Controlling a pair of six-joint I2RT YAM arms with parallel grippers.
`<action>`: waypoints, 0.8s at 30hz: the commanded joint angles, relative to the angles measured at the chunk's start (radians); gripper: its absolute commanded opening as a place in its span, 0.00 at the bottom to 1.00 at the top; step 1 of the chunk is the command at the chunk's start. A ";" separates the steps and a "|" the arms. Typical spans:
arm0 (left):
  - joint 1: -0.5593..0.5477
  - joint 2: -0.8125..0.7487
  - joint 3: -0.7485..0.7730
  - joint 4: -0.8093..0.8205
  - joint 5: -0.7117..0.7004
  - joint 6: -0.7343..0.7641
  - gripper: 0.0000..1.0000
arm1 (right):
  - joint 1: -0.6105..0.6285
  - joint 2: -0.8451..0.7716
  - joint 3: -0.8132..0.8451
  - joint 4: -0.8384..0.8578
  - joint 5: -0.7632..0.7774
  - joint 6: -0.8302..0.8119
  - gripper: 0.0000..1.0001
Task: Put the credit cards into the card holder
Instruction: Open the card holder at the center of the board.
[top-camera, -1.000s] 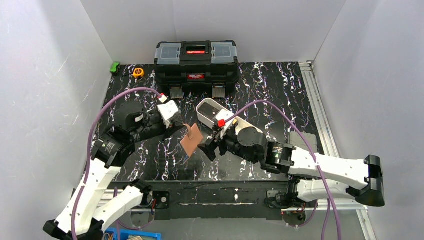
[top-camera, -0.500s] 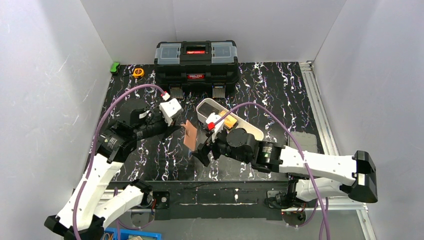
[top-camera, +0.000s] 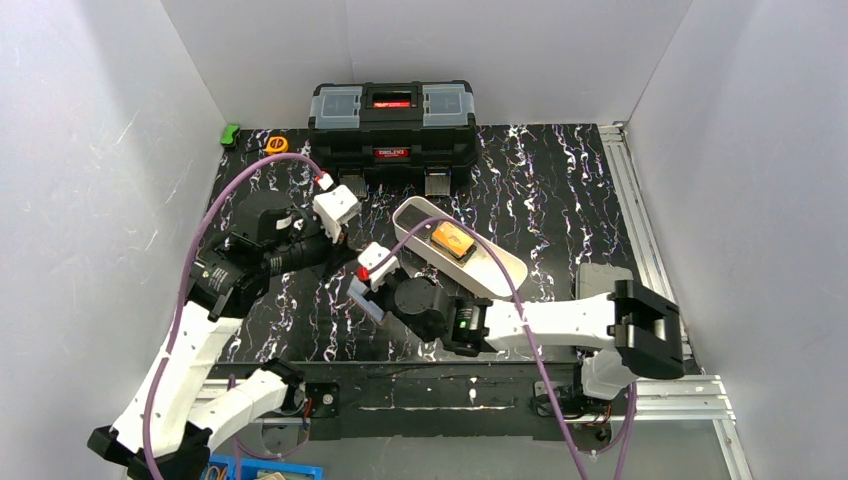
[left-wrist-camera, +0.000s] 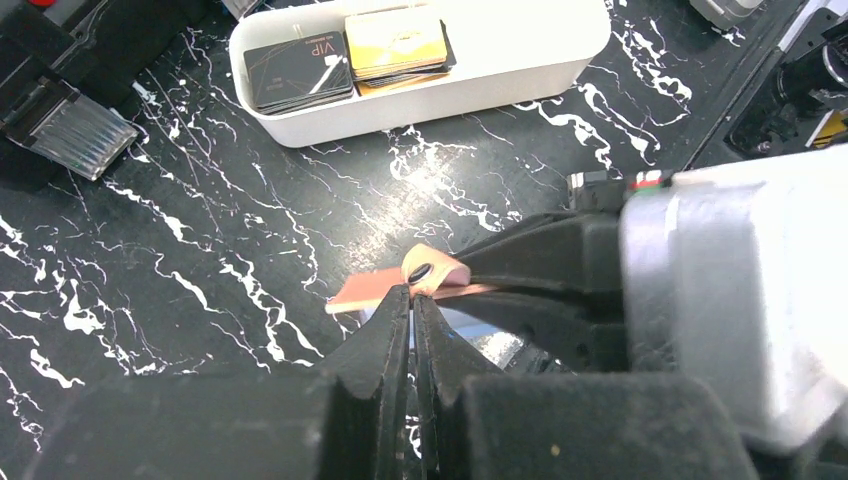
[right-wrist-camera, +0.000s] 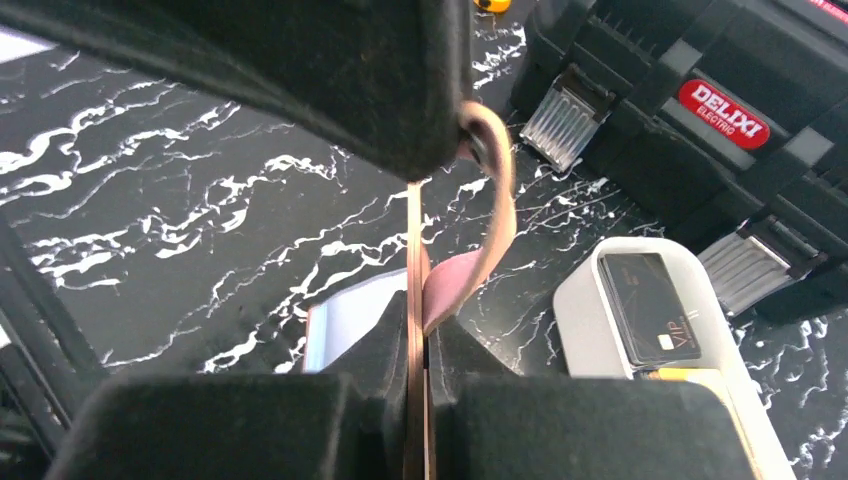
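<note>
Shows the left arm (top-camera: 190, 355) reaching in from the left, wrist angled down toward the middle of the worktop (top-camera: 560, 180), and the right arm (top-camera: 540, 320) folded low along the near edge, forearm pointing left, wrist close beside the left one. Shows the left jaws pinched fully shut on one edge of the card holder (left-wrist-camera: 372, 294), right next to its snap tab (left-wrist-camera: 437, 271). Shows the right jaws closed on another part of the same tan-pink leather, gripping a thin flap seen edge-on, the tab strap curling up from that grip to the left jaws. Places the card holder in the air between the two grips, just above the worktop, with its pale blue-grey pocket side tilted. Shows the long white tray (top-camera: 500, 270) to the right of the grips and apart from them, holding credit cards (top-camera: 452, 238) in two short stacks: a black card (left-wrist-camera: 298, 70) marked VIP topping one, a yellow-orange card (left-wrist-camera: 395, 38) topping the other. Places a black toolbox (top-camera: 392, 120) at the back of the worktop. Differs from one second ago: then, card holder hanging higher as an open tan panel, right jaws spread wide beside it, right arm stretched out to the right across the tray; now, right jaws closed, arm drawn in leftward, tray uncovered.
</note>
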 joint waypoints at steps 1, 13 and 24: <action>0.004 0.001 0.048 -0.045 0.017 0.002 0.13 | -0.003 -0.173 -0.052 0.012 -0.077 0.072 0.01; 0.005 -0.017 -0.013 -0.049 0.109 0.002 0.92 | -0.199 -0.347 -0.109 -0.314 -0.804 0.217 0.01; 0.009 -0.071 -0.047 -0.140 0.366 0.170 0.98 | -0.288 -0.193 0.064 -0.558 -1.229 0.129 0.01</action>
